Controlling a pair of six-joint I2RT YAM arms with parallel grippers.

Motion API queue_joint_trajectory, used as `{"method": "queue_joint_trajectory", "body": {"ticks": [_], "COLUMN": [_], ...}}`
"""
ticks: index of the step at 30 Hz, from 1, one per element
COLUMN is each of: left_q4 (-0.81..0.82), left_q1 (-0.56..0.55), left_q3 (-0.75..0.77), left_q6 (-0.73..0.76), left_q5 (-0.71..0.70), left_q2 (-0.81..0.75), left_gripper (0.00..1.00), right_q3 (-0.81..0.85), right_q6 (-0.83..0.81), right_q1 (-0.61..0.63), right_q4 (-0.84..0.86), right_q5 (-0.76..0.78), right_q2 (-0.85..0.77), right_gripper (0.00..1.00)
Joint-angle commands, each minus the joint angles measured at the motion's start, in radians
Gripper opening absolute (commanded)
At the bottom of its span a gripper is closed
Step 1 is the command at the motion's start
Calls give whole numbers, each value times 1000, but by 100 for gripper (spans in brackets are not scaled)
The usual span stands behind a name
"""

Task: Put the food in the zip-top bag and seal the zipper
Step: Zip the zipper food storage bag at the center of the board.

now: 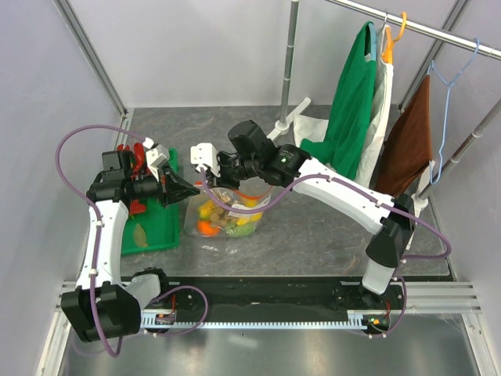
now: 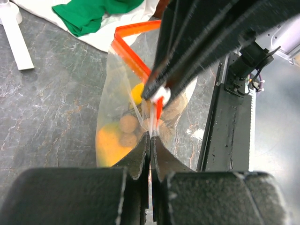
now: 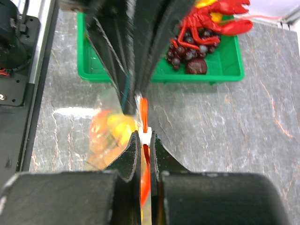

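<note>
Zip-top bag [image 1: 228, 216]: one, clear, on worktop [image 1: 313, 231].
- Contents: one tan-ball cluster [image 2: 127, 124], several yellow, orange and green food pieces.
- Zipper [image 2: 133, 51]: one.
- Left tool [image 2: 151, 140]: clenched on the bag's edge.
- Right tool [image 3: 146, 140]: clenched on the zipper.
- Green tray [image 1: 156, 235]: one, left of the bag, holding one red lobster [image 3: 211, 18].

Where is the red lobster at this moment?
The red lobster lies in the green tray, at the upper right of the right wrist view, next to a cluster of dark berries.

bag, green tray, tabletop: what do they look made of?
Zip-top bag: thin clear plastic film, glossy, crinkled; food shows through. Green tray: likely moulded hard plastic, smooth, slight sheen. Tabletop: dark grey, veined, stone-look; maybe printed laminate.
</note>
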Motion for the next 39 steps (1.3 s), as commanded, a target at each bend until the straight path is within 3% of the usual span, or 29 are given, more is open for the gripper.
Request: {"method": "queue_joint_trajectory", "body": {"ticks": [1, 16, 39], "left_q4": [28, 31, 145], "left_q1": [23, 49, 83], "left_q3": [5, 22, 28], "left_q6": [-16, -15, -121], "left_q5": [51, 56, 15], "left_q2": [-29, -27, -5], "left_gripper": [2, 2, 2], "right_q3": [-1, -84, -343], "right_q6": [-2, -29, -178], "right_q1": [-64, -114, -330], "right_q4": [-102, -183, -378], "right_q5": [34, 37, 62], "right_q2": [-48, -134, -344], "right_gripper": [2, 1, 0]}}
